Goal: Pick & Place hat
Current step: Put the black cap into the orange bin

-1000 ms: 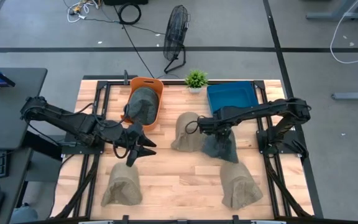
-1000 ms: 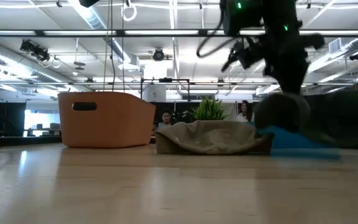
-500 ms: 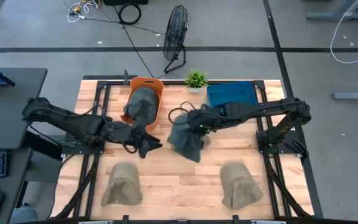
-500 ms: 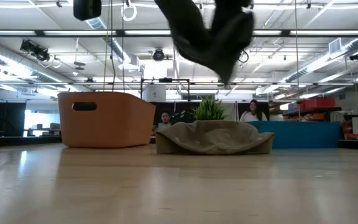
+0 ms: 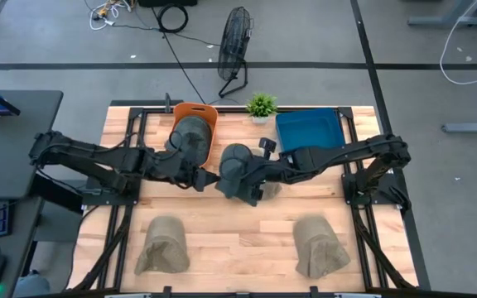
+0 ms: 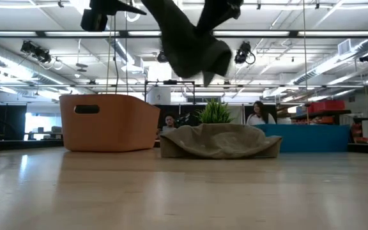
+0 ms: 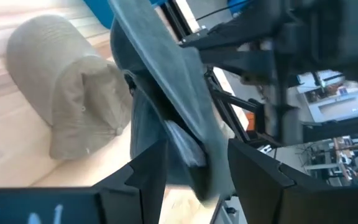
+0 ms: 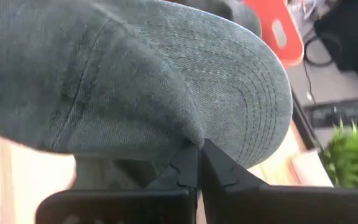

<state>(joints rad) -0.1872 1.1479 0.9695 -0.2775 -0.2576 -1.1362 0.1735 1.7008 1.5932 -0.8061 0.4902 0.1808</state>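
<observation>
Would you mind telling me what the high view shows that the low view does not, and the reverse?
Only the high view shows the tan hats and near the front edge, the fan on the floor, and both arms' full reach. Only the low view shows people in the room behind. Both show the grey hat held aloft by the right gripper, the orange bin, the plant and the blue bin.

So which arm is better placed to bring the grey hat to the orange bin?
Probably the left. Its tool is open at the grey hat, and the orange bin is on its side. The right tool holds the hat.
</observation>
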